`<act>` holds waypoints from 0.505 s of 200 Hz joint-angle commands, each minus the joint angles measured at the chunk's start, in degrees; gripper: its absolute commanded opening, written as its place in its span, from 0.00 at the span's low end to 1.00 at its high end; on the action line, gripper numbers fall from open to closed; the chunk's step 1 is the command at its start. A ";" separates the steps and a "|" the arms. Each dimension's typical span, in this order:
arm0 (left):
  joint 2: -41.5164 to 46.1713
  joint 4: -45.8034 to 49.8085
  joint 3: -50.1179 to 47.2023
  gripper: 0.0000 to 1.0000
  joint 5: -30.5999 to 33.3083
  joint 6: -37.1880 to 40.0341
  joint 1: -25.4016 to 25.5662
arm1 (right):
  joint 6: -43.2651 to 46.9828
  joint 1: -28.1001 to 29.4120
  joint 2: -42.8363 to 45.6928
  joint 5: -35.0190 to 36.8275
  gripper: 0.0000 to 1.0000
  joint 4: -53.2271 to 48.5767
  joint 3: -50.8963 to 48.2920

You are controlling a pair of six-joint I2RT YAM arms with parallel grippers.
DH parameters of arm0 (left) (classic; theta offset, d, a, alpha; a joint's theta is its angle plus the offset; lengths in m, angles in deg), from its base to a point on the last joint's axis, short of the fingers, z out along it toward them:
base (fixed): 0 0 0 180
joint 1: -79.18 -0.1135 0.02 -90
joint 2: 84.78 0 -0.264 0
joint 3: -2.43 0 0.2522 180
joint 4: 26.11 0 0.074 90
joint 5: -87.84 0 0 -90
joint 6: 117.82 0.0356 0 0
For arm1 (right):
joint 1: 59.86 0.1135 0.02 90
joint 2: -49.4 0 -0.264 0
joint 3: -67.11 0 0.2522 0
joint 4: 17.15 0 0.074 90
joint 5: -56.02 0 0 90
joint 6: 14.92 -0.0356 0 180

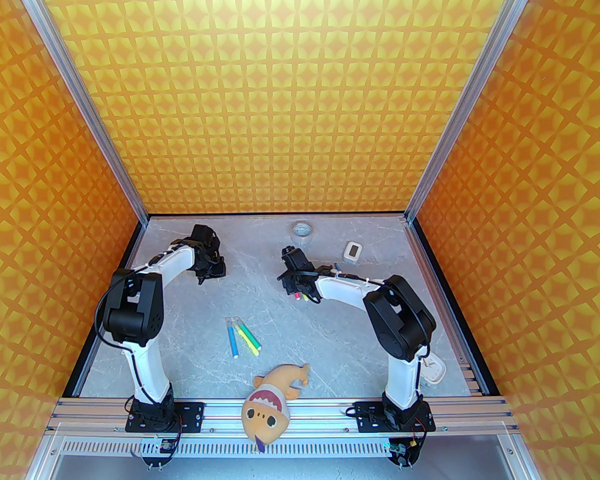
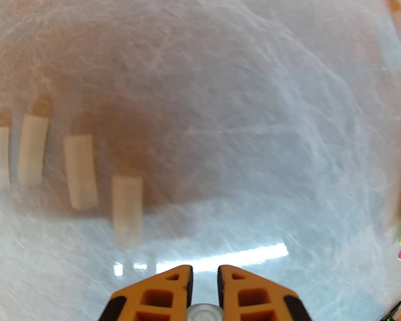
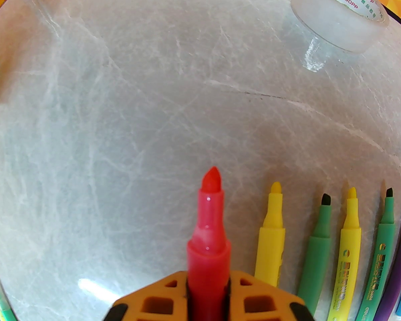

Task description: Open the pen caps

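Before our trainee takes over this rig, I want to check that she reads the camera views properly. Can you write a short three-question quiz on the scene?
1. What is the right gripper shut on?
2. True or false: that item's tip is capped.
3. How many yellow markers lie in the row beside it? A one, B two, C three.

Key: 1 the pink marker; 2 false, its tip is bare; 3 B.

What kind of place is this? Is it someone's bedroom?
No, it looks like a robot practice booth: two robot arms bolted to a metal rail, and orange patterned walls boxing in a table of markers.
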 commanded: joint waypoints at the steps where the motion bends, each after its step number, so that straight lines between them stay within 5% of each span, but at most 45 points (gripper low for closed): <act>1: -1.95 3.67 3.14 0.00 3.40 1.79 0.38 | 0.60 -0.04 -1.88 1.41 0.00 -2.37 1.90; 101: -6.29 2.76 7.69 0.08 3.47 3.94 1.46 | -0.17 -0.06 -3.91 0.80 0.06 -3.42 3.44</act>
